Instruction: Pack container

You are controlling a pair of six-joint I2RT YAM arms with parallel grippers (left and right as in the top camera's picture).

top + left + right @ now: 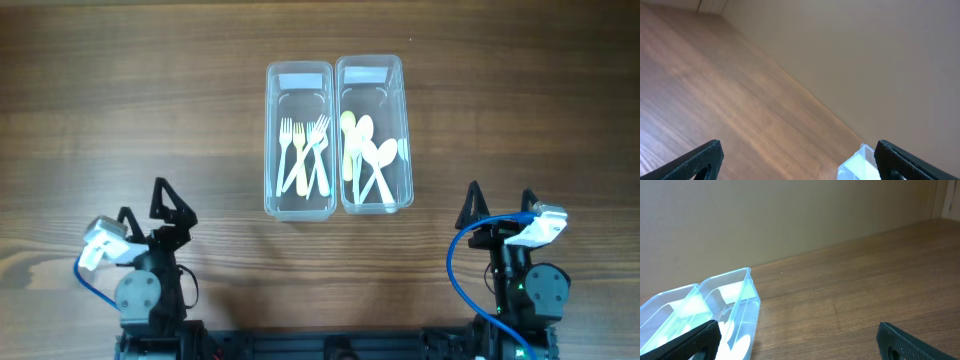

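Two clear plastic containers stand side by side at the table's middle. The left container holds several white and pale yellow forks. The right container holds several white and pale yellow spoons. My left gripper is open and empty near the front left edge. My right gripper is open and empty near the front right edge. The right wrist view shows both containers at its left, between bare table and my open fingers. The left wrist view shows only a container corner beside my open fingers.
The wooden table spreads around the containers. A beige wall rises behind the table's far edge. Blue cables run along both arms at the front.
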